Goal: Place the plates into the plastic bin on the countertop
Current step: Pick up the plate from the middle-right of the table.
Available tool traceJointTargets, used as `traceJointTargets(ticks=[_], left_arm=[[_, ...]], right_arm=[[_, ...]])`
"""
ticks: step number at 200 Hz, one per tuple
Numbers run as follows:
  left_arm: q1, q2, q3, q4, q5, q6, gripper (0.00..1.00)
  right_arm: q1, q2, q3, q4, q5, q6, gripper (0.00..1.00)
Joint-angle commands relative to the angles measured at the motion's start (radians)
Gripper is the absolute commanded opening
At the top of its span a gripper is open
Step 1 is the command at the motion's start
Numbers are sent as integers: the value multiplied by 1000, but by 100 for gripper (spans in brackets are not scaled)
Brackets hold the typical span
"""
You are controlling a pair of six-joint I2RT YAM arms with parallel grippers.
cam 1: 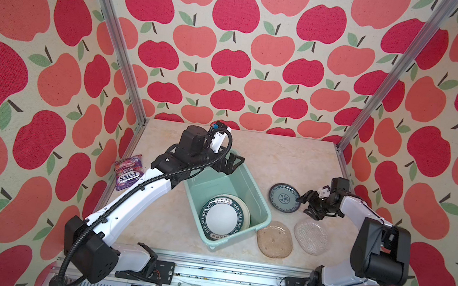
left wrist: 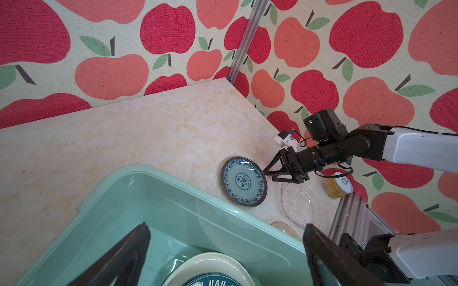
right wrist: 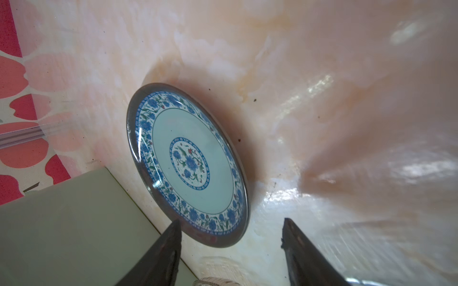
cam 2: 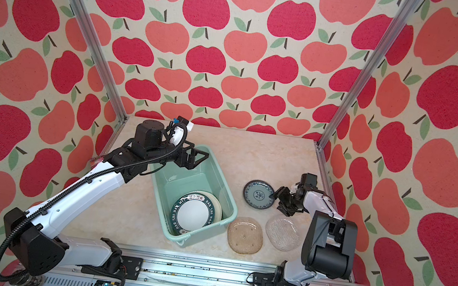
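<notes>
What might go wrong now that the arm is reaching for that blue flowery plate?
The right pincer meets the teal plate only at its rim, and the plate lies flat on the countertop; it may slide away instead of lifting.
The clear glass plate lies close beside that pincer and might get knocked.
The left pincer hovers over the bin, so the arms might bump.

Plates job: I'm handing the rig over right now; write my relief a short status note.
Left gripper: open, empty, above the far end of the bin.
Right gripper: open, at the edge of the teal floral plate, not yet gripping.
Done: stacked plates in the bin, lettered-rim plate on top.
Remaining: teal floral plate, tan plate and clear glass plate, all on the countertop beside the bin.
</notes>
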Motion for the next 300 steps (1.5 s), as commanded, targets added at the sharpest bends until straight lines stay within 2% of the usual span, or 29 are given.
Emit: traceJointTargets(ticks=[1, 35, 141, 200, 232, 270, 300], left_arm=[[-6, -13, 27, -32, -21, 19, 100], [-20, -39, 26, -49, -44, 34, 97], [-47, -128, 51, -145, -93, -37, 95], [-69, -136, 105, -185, -145, -68, 93], [-74, -152, 75, -179, -155, -80, 93], [-76, -119, 56, -145, -130, -86, 93], [-79, -73, 69, -107, -109, -91, 92]], right_arm=[[-5, 34, -28, 84, -40, 16, 63], [-8, 79, -38, 136, -62, 20, 57], [-10, 190, -66, 297, -126, 48, 32], [-12, 218, -32, 284, -147, 25, 19], [-13, 216, -32, 283, -146, 20, 12], [-28, 175, -45, 268, -154, 2, 3], [-36, 125, -24, 198, -142, -47, 2]])
